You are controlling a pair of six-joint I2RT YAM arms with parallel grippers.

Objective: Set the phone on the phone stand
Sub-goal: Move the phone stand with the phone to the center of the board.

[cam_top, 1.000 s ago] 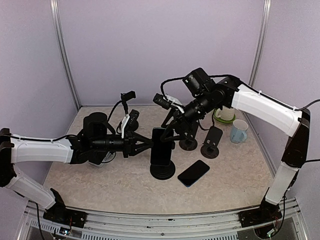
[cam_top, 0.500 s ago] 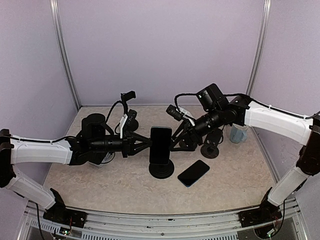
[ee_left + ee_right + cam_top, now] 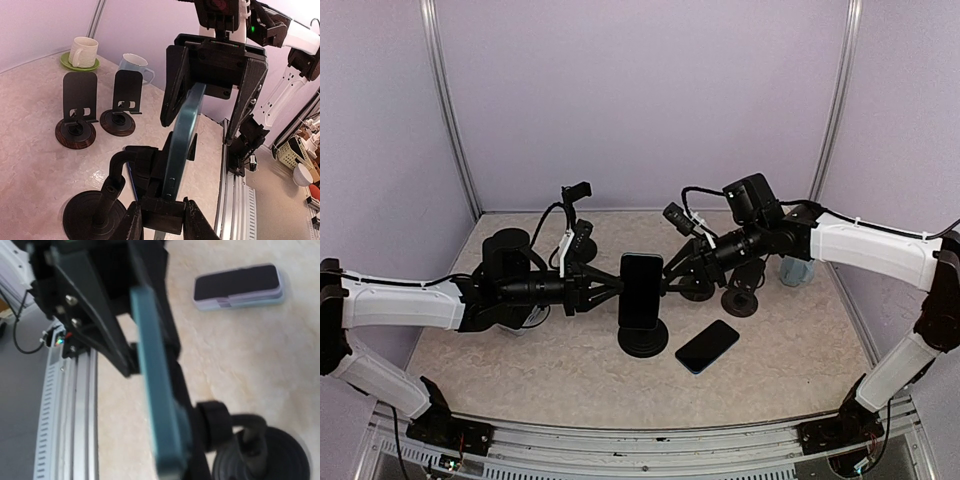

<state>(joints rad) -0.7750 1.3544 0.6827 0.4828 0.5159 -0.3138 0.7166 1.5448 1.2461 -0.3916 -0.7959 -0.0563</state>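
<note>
This was a robot laboratory, more exactly a closed test cell, not a home or a shop. Plain lilac walls [image 3: 640, 100] stood on 3 sides, held by bare aluminium posts [image 3: 445, 110]. 2 white and black arms, the left arm [image 3: 400, 300] and the right arm [image 3: 870, 245], were fixed at the near edge of a stone-patterned table [image 3: 520, 370], along a metal rail [image 3: 640, 438] with loose cables [image 3: 20, 325]. On the table were, among other things, 2 spare phone stands [image 3: 77, 117] of the same kind and 2 mugs [image 3: 134, 65]. Beyond the table edge there was a grey floor [image 3: 265, 200] and a basket [image 3: 292, 152] with small items.
</note>
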